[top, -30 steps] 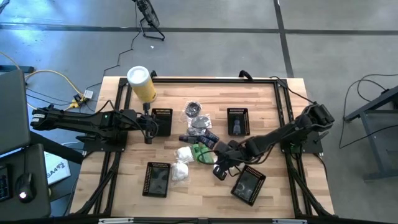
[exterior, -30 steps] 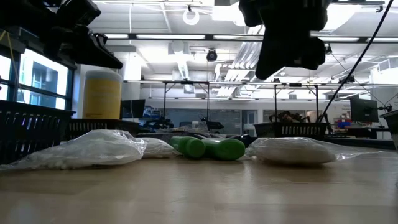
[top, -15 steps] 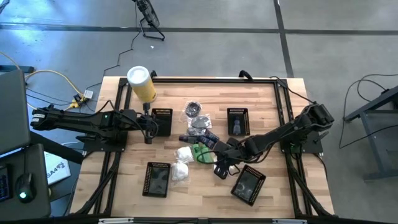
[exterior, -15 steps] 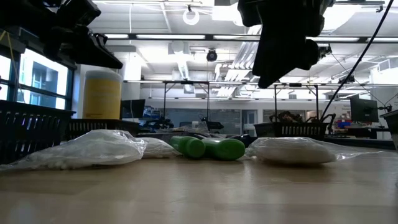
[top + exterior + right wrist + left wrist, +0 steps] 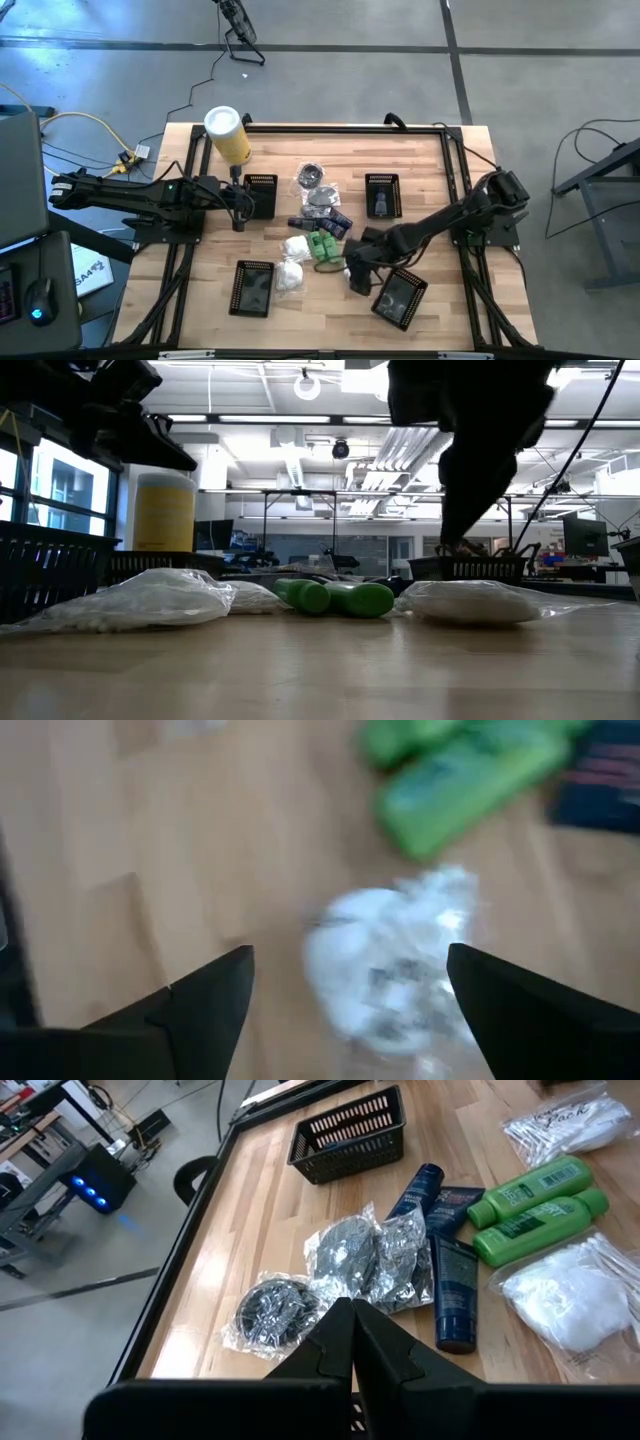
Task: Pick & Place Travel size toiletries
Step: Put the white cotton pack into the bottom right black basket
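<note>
The toiletries lie loose in the middle of the table: two green bottles (image 5: pixel 325 246), dark blue tubes (image 5: pixel 322 222), silvery-clear packets (image 5: pixel 316 188) and white packets (image 5: pixel 293 260). One white packet (image 5: pixel 395 965) lies apart near the bottles' right side. My right gripper (image 5: pixel 357 275) hangs open just over this packet (image 5: pixel 470 601), pointing down, a finger on either side of it in the right wrist view, not touching. My left gripper (image 5: pixel 350 1305) is shut and holds nothing; it waits at the table's left (image 5: pixel 240 205), beside a black basket (image 5: pixel 262 195).
Black mesh baskets stand at the far right (image 5: pixel 383 195), near left (image 5: pixel 252 288) and near right (image 5: pixel 402 296), the last close under my right arm. A tall yellow canister (image 5: pixel 228 133) stands at the far left corner. Bare wood lies along the near edge.
My right gripper has come down a little toward the white packet beside the green bottles, shifting slightly toward the near edge. The toiletries have stayed where they were.
</note>
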